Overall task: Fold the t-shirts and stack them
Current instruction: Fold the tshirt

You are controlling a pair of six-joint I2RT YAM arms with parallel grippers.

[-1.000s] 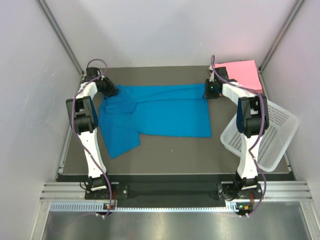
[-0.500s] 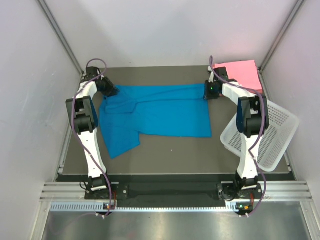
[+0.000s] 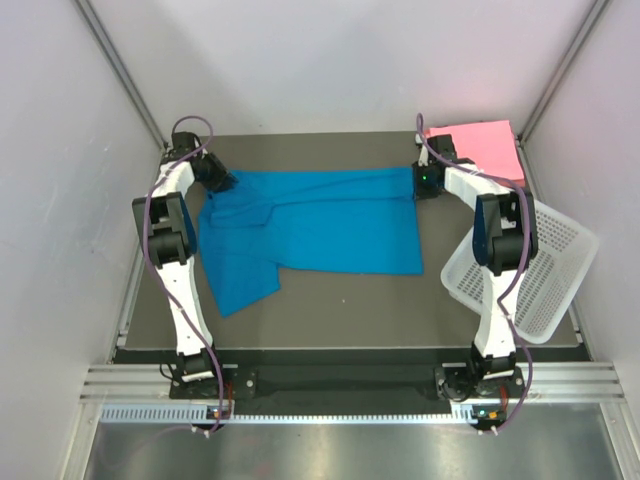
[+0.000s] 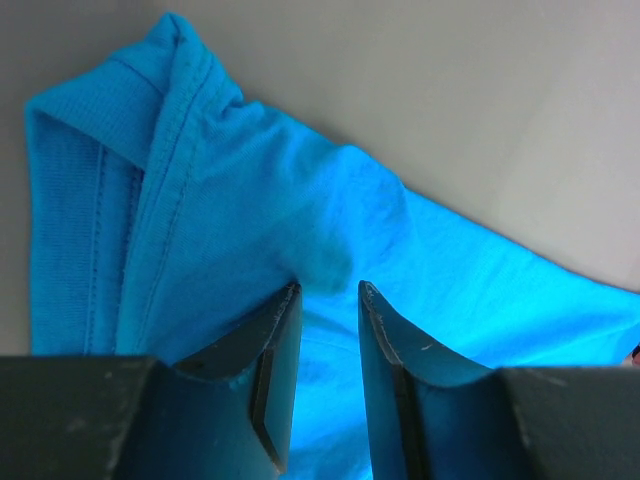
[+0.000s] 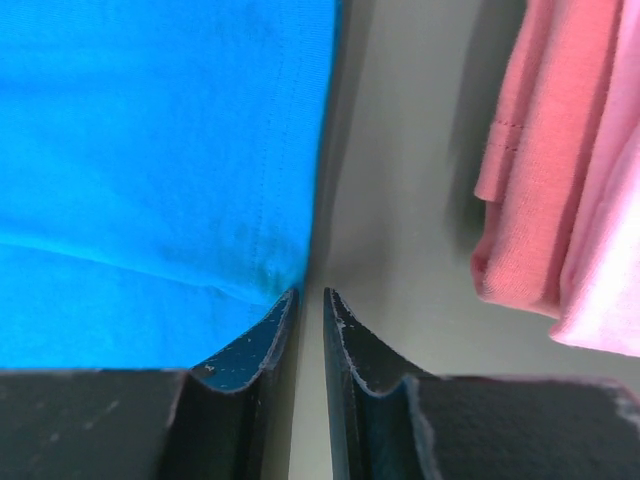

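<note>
Your left claw (image 4: 330, 290) has its fingers part open, and in the left wrist view a pucker of the blue shirt (image 3: 320, 225) rises between their tips, but it is not yet pinching that cloth. Just to the left of the pucker you can see a ribbed, stitched band folded over on itself. From above, this claw sits at the far left corner of the shirt, close to the far left corner of the table (image 3: 350, 300). Your right claw (image 5: 310, 293) is narrowed to a thin slit just beside the shirt's stitched side edge at the far right corner, with bare table between its tips. The grey table shows just to the right of that edge. The shirt's far edge runs in a nearly straight line from one claw to the other. The rest of the shirt lies flat across the far half of the table, and a loose flap on its left side reaches toward the near edge beside the left arm. The folded pink shirts (image 3: 480, 145) lie in the far right corner, just beyond the right claw. A strip of bare table separates them from the blue shirt, and their folded edges show layered in the right wrist view. A white basket (image 3: 545, 270) sits tilted at the right side of the table, beside the right arm and near of the pink shirts.
</note>
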